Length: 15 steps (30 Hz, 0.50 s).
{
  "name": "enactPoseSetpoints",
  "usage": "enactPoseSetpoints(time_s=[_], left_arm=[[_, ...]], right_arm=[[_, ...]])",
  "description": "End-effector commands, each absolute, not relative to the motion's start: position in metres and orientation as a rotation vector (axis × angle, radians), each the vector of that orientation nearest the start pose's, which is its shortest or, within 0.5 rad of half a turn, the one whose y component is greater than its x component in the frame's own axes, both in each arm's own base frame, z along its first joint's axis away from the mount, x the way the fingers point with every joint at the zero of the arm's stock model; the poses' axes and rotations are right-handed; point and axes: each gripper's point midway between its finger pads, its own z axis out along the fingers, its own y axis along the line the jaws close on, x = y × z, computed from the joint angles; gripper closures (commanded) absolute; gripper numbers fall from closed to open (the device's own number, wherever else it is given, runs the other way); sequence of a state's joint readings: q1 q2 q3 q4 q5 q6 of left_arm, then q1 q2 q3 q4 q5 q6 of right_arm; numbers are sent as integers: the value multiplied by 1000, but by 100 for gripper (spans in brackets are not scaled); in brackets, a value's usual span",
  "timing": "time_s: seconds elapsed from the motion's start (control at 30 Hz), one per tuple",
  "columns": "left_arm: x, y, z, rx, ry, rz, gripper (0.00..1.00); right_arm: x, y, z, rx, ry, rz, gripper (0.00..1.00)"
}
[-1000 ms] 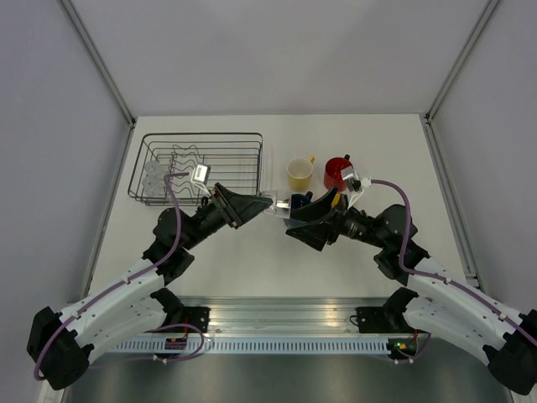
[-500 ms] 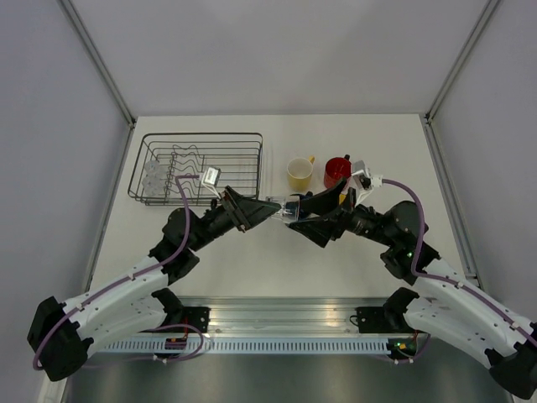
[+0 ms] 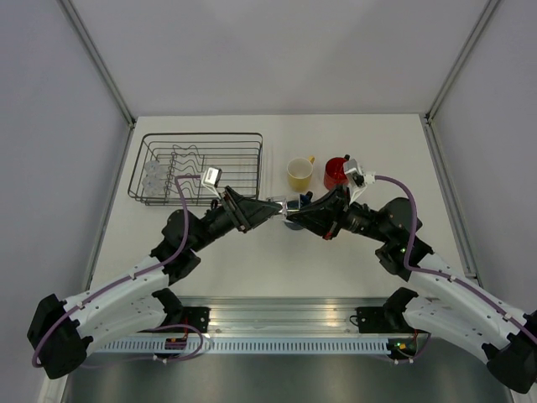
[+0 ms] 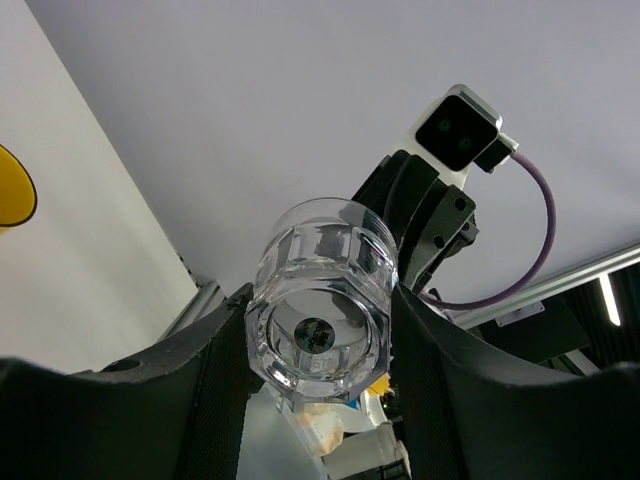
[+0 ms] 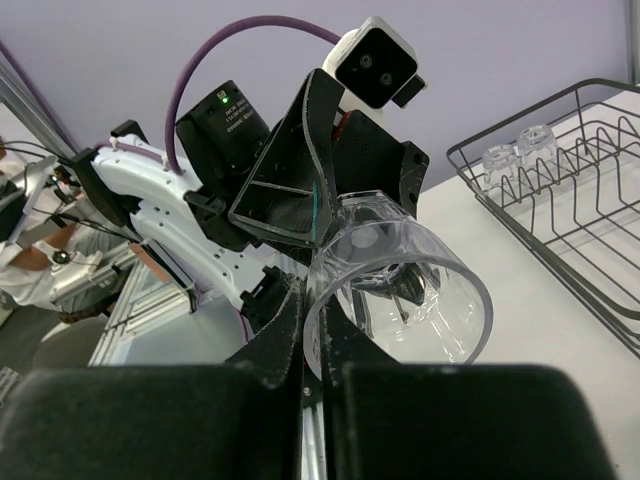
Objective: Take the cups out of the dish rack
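White tabletop (image 3: 252,260) lies below the left gripper (image 3: 273,205), which pinches a clear glass tumbler (image 4: 320,300). The right gripper (image 3: 302,210) meets its mouth, and I cannot tell its grip.

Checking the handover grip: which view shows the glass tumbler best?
Left wrist: the tumbler sits centred, base-on between the left fingers. Right wrist shows its open mouth, lower edge hidden behind right fingers. Top external: only a tiny glint, mostly covered.
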<state>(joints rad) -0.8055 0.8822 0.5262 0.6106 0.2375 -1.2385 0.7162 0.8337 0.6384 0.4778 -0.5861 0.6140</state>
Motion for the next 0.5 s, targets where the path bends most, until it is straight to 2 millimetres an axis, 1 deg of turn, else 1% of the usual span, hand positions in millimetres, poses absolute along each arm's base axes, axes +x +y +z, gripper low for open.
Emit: enactPoseSetpoints(time_s=[0.0, 0.03, 0.07, 0.1, 0.13, 0.17, 0.2, 0.23, 0.27, 0.3, 0.33, 0.37, 0.4, 0.43, 0.47], left_arm=[[170, -301, 350, -84, 1555, -1885, 98], [170, -302, 350, -72, 1561, -1876, 98], [169, -303, 350, -63, 1566, -1871, 94], [169, -303, 353, -53, 1566, -1868, 87], [170, -303, 348, -50, 1588, -1837, 76], [172, -302, 347, -58, 1592, -1815, 46], [174, -300, 347, -66, 1605, -1786, 27], [177, -298, 343, -64, 1618, -1744, 1], [178, -294, 333, -89, 1671, -1693, 0], [187, -287, 332, -140, 1671, -1631, 0], [192, -281, 329, -153, 1679, -1568, 0], [202, -266, 312, -238, 1736, -1442, 0], [206, -257, 315, -260, 1734, -1377, 0], [211, -246, 307, -280, 1757, -1282, 0], [221, -226, 302, -354, 1752, -1162, 0]], right_arm=[[139, 288, 362, -686, 1252, 1520, 100], [139, 288, 362, -688, 1249, 1514, 100], [140, 288, 362, -687, 1247, 1506, 100], [140, 287, 362, -686, 1247, 1497, 100], [140, 285, 362, -686, 1246, 1492, 99], [141, 284, 363, -689, 1241, 1471, 100], [140, 281, 361, -685, 1258, 1458, 100], [141, 279, 361, -674, 1258, 1437, 100], [142, 277, 360, -669, 1265, 1419, 100], [142, 273, 357, -676, 1280, 1384, 100], [145, 271, 357, -664, 1291, 1356, 100], [146, 269, 354, -665, 1309, 1335, 100], [149, 267, 343, -678, 1361, 1289, 99], [151, 264, 345, -680, 1373, 1262, 99], [155, 262, 341, -676, 1401, 1226, 99]])
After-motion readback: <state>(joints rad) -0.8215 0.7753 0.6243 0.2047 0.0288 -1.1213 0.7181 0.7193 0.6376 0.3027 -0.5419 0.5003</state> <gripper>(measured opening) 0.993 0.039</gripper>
